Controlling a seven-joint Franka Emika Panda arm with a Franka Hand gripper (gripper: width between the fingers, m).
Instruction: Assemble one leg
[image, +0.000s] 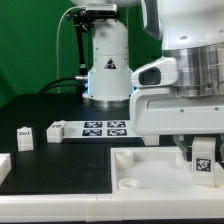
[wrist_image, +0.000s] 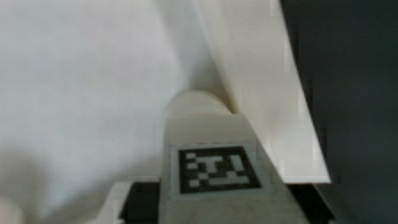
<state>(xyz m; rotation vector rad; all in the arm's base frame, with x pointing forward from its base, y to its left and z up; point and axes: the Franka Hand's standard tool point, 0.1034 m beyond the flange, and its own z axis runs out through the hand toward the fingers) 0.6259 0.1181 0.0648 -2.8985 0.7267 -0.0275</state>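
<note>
My gripper (image: 203, 152) is shut on a leg (image: 204, 162), a small white peg with a black-and-white tag. It holds the leg upright over the large white panel (image: 150, 185), near the panel's corner on the exterior view's right. In the wrist view the leg (wrist_image: 217, 150) sits between the jaws of my gripper (wrist_image: 217, 208). Its far tip is at the panel's raised edge (wrist_image: 263, 80). I cannot tell whether the tip touches the panel. Two more legs (image: 24, 136) (image: 55, 130) lie on the black table at the exterior view's left.
The marker board (image: 103, 127) lies behind the panel, in front of the robot base (image: 107, 65). A white part (image: 4, 166) lies at the exterior view's left edge. In the wrist view, dark table (wrist_image: 347, 90) shows beside the panel's edge.
</note>
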